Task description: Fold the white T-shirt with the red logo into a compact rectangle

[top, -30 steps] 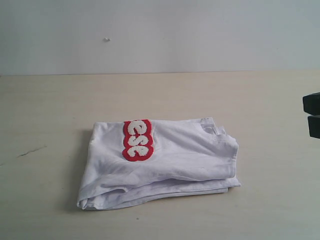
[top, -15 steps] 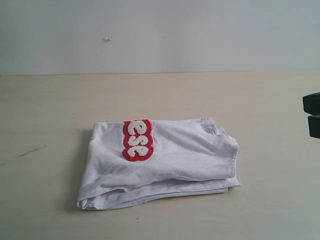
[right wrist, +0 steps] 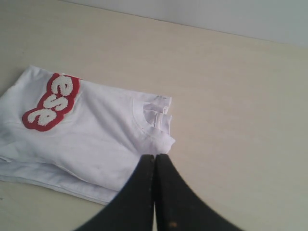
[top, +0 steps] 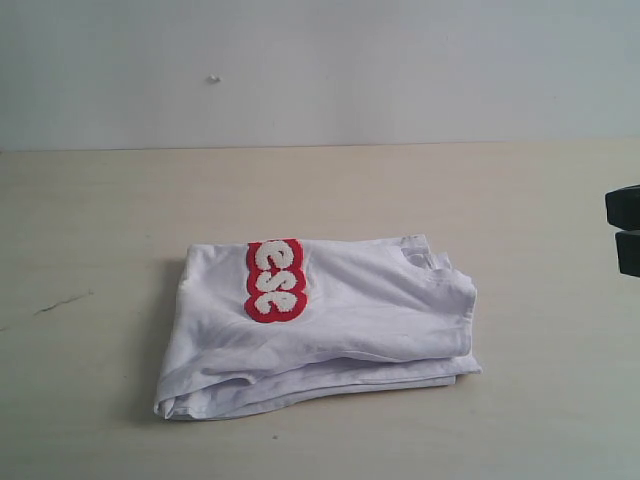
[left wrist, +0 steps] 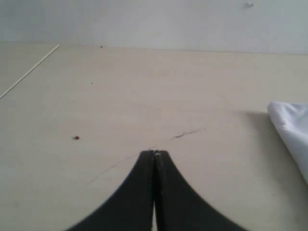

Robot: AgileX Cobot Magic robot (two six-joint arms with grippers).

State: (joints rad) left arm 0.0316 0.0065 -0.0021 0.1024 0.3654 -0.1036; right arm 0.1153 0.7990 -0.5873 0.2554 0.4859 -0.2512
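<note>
The white T-shirt (top: 330, 320) lies folded into a rough rectangle in the middle of the table, several layers showing at its near edge. The red logo (top: 274, 280) shows only the letters "ese" near the fold's far left; the rest is hidden. The ribbed collar (top: 420, 255) sits at the far right corner. My right gripper (right wrist: 155, 156) is shut and empty, raised off the cloth near the collar corner of the T-shirt (right wrist: 96, 139); the logo (right wrist: 50, 102) shows there too. In the exterior view only a dark part (top: 625, 230) at the right edge appears. My left gripper (left wrist: 155, 153) is shut and empty over bare table, with the shirt's edge (left wrist: 291, 127) off to one side.
The light wooden table (top: 100, 200) runs back to a pale wall (top: 320, 70). A thin dark crack (left wrist: 188, 133) and a small brown speck (left wrist: 76, 137) mark the tabletop near my left gripper. A seam line (left wrist: 29, 71) crosses the table's far corner.
</note>
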